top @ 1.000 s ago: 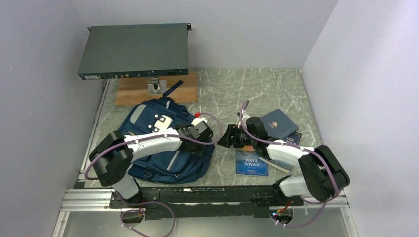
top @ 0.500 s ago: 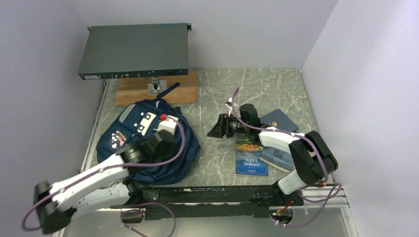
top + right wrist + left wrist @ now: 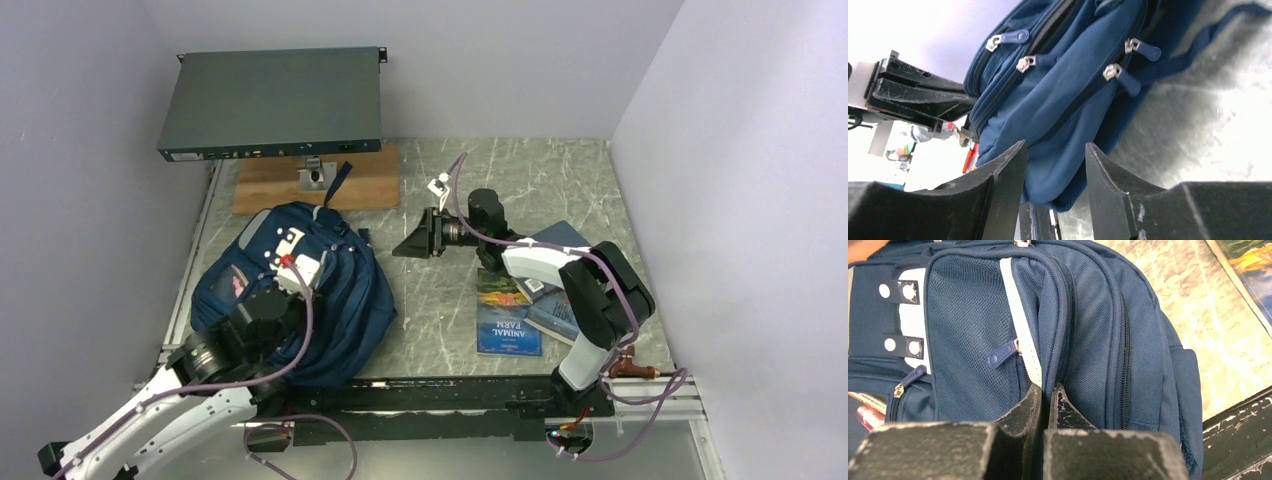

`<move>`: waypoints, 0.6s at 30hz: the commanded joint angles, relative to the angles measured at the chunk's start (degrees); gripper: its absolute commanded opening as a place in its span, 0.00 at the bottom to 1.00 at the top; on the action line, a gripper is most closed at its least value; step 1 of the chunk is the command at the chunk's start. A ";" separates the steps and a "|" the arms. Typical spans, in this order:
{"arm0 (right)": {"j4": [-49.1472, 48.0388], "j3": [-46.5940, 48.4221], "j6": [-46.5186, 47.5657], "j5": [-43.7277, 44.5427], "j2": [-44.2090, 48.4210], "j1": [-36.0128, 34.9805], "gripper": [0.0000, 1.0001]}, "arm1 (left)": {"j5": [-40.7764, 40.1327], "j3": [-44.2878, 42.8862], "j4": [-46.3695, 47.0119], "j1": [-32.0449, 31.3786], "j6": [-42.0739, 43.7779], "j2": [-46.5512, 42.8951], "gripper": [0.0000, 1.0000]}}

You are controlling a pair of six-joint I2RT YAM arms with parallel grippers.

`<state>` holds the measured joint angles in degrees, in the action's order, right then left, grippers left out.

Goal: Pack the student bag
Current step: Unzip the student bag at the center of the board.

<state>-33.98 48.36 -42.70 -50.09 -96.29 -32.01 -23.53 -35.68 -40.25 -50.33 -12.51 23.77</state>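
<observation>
The student bag [image 3: 335,300] is navy with a white-grey patch and stands bunched up on the left of the table. My left gripper [image 3: 297,272] is on its top, and in the left wrist view it [image 3: 1048,388] is shut, pinching a fold of the bag [image 3: 1088,325] beside a white stripe. My right gripper [image 3: 412,245] hovers low over the table to the right of the bag, pointing at it and not touching it. Through its open, empty fingers [image 3: 1054,150] I see the bag [image 3: 1058,100] with several zip pullers.
Books lie at the right: an "Animal Farm" paperback [image 3: 510,328], a dark blue one [image 3: 562,243] and another [image 3: 556,316]. A wooden board [image 3: 270,190] and a dark flat device [image 3: 270,100] stand at the back left. Walls close both sides.
My left gripper shut and its arm drew back toward the near left, dragging the bag left and bunching it up. The right gripper moved away and left, its fingers narrowing.
</observation>
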 commanded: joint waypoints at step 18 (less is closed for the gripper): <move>-23.81 8.97 -31.91 3.23 -18.98 -2.40 0.54 | 8.50 -0.79 7.71 0.20 9.17 -10.44 0.00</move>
<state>-51.66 54.08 -68.79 -48.42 -114.34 -34.33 -15.25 -34.85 -43.03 -50.15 -5.80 13.87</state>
